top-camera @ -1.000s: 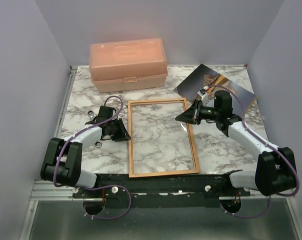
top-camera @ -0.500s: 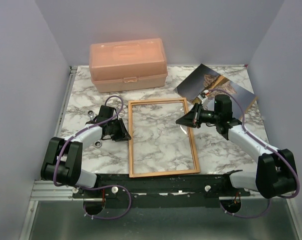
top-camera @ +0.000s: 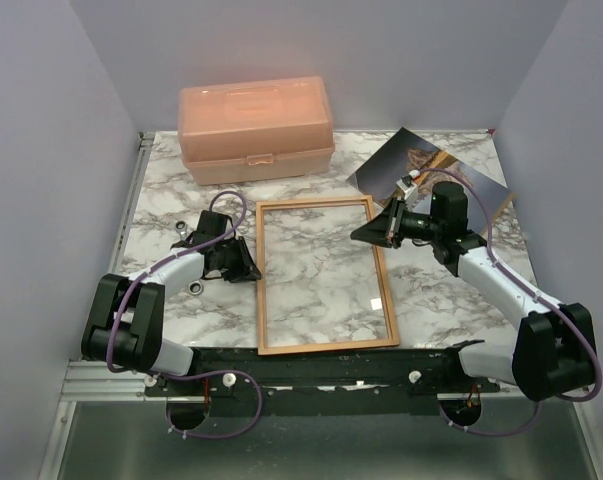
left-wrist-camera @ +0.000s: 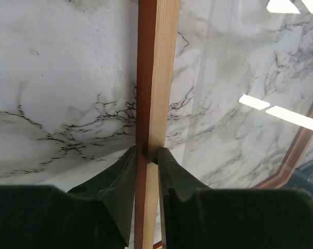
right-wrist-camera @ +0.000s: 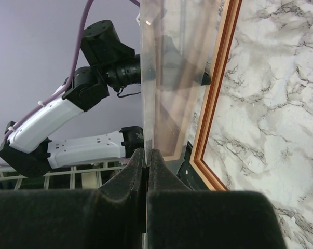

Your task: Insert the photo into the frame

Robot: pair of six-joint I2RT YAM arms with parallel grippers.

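The frame (top-camera: pixel 321 345) lies flat in the middle of the marble table, its long sides running away from me. My left gripper (top-camera: pixel 249 270) is shut on its left rail (left-wrist-camera: pixel 156 78), one pad on either side of the wood (left-wrist-camera: pixel 147 155). My right gripper (top-camera: pixel 361 235) hovers over the frame's far right corner, shut on the edge of a thin clear pane (right-wrist-camera: pixel 172 78) that is tilted up off the frame (right-wrist-camera: pixel 218 104). The grip itself shows in the right wrist view (right-wrist-camera: pixel 146 153). The photo (top-camera: pixel 411 160) lies picture side up at the back right, partly under my right arm.
A peach plastic box (top-camera: pixel 256 128) stands shut at the back, left of centre. A brown board (top-camera: pixel 503 203) peeks out from under the photo at the right. A small metal ring (top-camera: pixel 196 289) lies beside my left forearm. Grey walls close in the table's sides and back.
My right wrist dipped a little and came back up with the clear pane still pinched. The left gripper and the frame have stayed where they were.
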